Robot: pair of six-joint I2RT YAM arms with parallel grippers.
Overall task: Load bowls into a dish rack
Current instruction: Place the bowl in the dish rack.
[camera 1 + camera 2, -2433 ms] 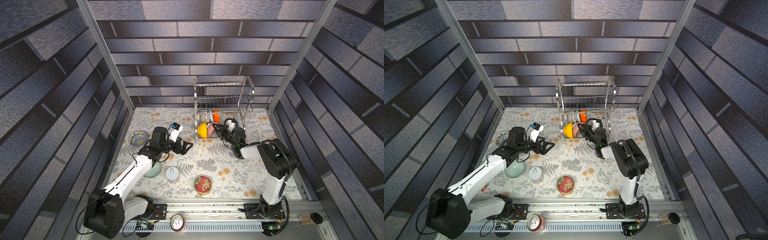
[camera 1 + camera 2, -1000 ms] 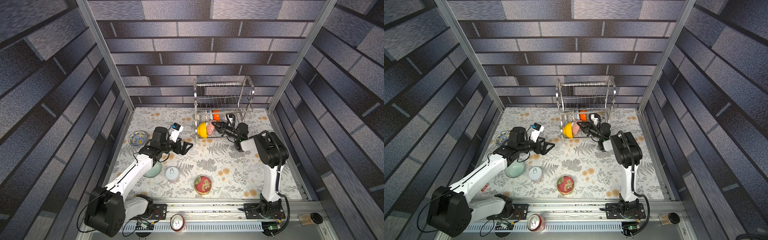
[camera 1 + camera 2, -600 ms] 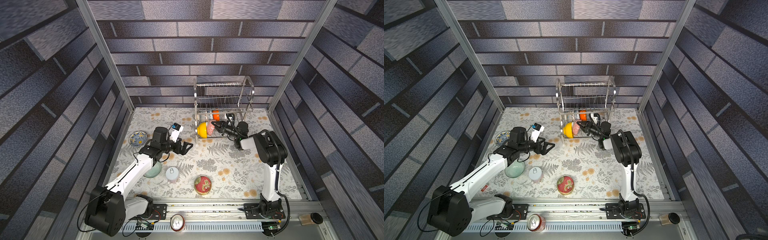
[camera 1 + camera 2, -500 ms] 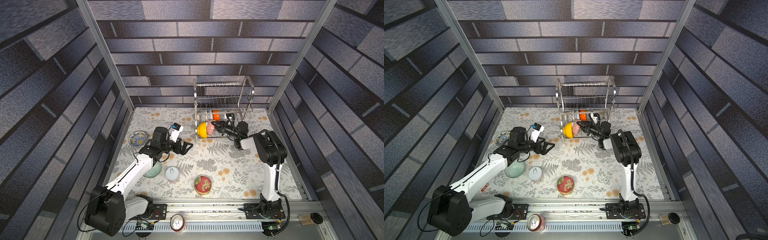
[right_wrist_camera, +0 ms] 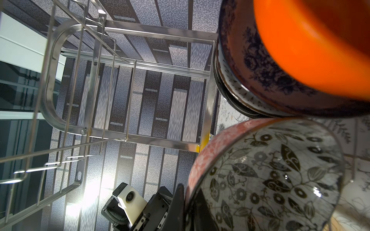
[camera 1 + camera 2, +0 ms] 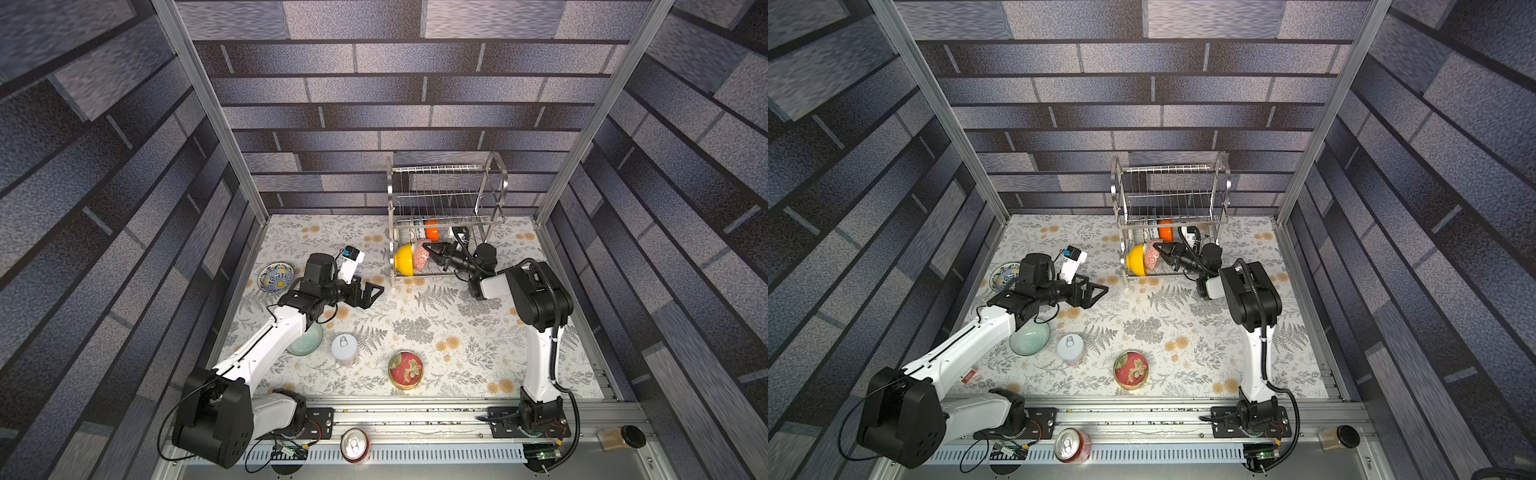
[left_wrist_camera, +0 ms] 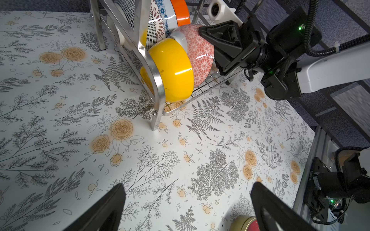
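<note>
Red flower-picture tin [image 6: 405, 369]; right hand [image 6: 431, 250] grips bowl [image 6: 419, 259].

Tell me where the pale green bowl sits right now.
In both top views the pale green bowl sits on the left side of the table, partly under the left arm, just beside the white can.

Bowls [image 6: 404, 259] stand in the dish rack [image 6: 446, 183], lower tier — more bowls [image 6: 275, 277], can [image 6: 345, 347] and tin [image 6: 405, 369] lie before it, leftward.

Floral table [image 6: 436, 316]: rack [image 6: 448, 194], green bowl [image 6: 1030, 338], patterned bowl [image 6: 275, 277], can [image 6: 345, 347], tin [image 6: 405, 369]
</note>
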